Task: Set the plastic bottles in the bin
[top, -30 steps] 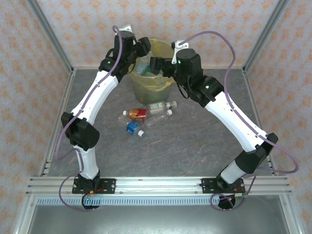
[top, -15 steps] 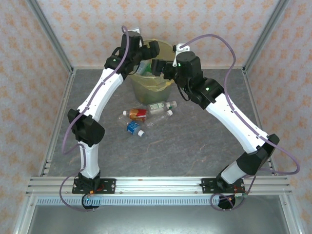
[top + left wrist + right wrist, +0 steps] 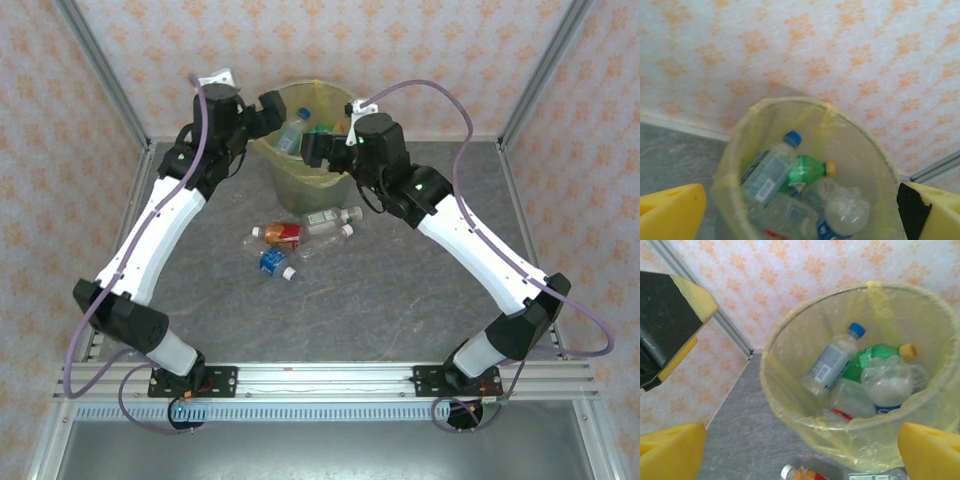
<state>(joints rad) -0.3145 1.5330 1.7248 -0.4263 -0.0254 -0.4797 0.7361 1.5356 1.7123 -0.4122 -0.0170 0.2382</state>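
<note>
Orange-patterned wallpaper backs the grey table (image 3: 420, 290). From above, the left hand (image 3: 272, 106) and right hand (image 3: 312, 150) flank the bin (image 3: 300, 185), and a few bottles (image 3: 300, 236) lie on the table just short of the right hand. On the left wrist the fingers (image 3: 670, 212) stand wide apart and empty. The bin sits below and ahead of them, holding a blue-capped bottle (image 3: 771, 172), a green bottle (image 3: 805, 172) and crumpled clear ones. On the right wrist the fingers are likewise spread and empty above the yellow-lined rim. I judge the bottles light, thin-walled, slick and springy, best gripped across the labelled body rather than the cap.
</note>
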